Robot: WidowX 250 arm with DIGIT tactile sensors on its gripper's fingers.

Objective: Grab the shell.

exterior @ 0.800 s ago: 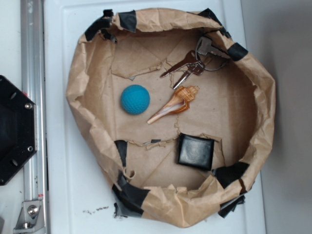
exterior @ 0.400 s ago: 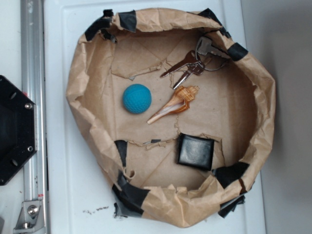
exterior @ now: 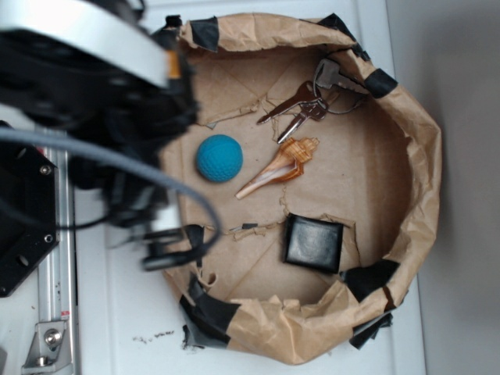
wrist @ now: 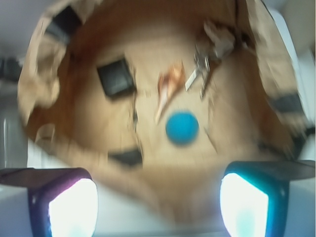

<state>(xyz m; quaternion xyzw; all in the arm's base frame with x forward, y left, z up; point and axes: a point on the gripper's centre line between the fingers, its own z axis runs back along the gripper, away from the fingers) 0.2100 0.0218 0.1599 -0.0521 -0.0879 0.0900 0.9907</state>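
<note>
Count inside the paper bowl (exterior: 426, 156): one shell (exterior: 283, 166), one ball (exterior: 218, 158), one bunch of keys (exterior: 308, 103) (at least two keys on a ring, exact number hard to tell), one black square block (exterior: 313, 243). One bowl total. Black tape patches (exterior: 205, 31) on the rim: about seven visible. Wrist view is blurred but shows the same: one shell (wrist: 168, 89), one ball (wrist: 182, 128), one block (wrist: 115, 78).

A robot lab bench: white surface (exterior: 117, 312), taped brown paper bin (exterior: 426, 156), aluminium rail (exterior: 58, 281) left of it.
</note>
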